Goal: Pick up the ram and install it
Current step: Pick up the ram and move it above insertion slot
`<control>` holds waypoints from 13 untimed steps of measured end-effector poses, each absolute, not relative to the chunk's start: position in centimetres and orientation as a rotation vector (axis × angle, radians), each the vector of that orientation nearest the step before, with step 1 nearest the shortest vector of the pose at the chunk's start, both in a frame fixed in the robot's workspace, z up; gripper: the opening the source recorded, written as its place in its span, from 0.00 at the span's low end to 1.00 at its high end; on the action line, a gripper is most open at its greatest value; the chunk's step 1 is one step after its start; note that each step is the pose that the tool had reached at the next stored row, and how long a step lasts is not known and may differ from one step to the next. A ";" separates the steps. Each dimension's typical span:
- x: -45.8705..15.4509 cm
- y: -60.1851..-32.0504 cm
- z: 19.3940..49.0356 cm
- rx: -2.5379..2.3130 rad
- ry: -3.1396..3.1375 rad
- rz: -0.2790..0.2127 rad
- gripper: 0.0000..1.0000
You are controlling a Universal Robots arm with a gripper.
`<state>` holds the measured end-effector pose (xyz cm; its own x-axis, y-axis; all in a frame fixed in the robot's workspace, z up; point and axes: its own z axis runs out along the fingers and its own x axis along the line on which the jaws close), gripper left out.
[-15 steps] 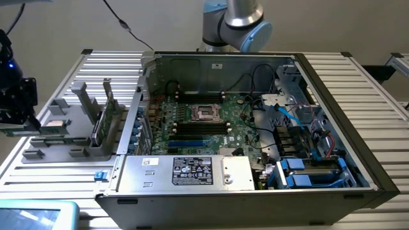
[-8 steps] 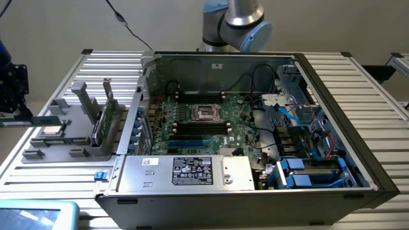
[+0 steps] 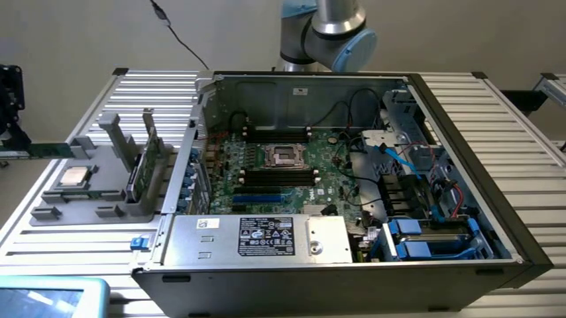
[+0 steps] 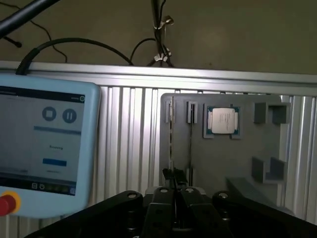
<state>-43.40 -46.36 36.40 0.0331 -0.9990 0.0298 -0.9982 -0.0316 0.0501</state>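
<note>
The ram (image 3: 137,177) is in my hand, lifted clear of the grey holder tray (image 3: 53,213) on the ribbed surface (image 3: 495,132). It is to the exterior view's left of the open computer case (image 3: 309,285), near the silver processor chip (image 3: 74,175). My hand (image 4: 174,174) has its fingers pressed together and grips the ram. It hangs higher than the tray, pointing down. A touchscreen pendant (image 4: 44,144) lies beside the tray. The arm's joint (image 3: 329,33) shows behind the case.
</note>
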 end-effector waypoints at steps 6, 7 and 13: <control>-43.4 -46.4 38.9 2.216 -2.145 -0.022 0.11; -43.4 -46.4 39.3 2.216 -2.145 -0.022 0.11; -43.4 -46.4 41.5 2.215 -2.145 -0.023 0.11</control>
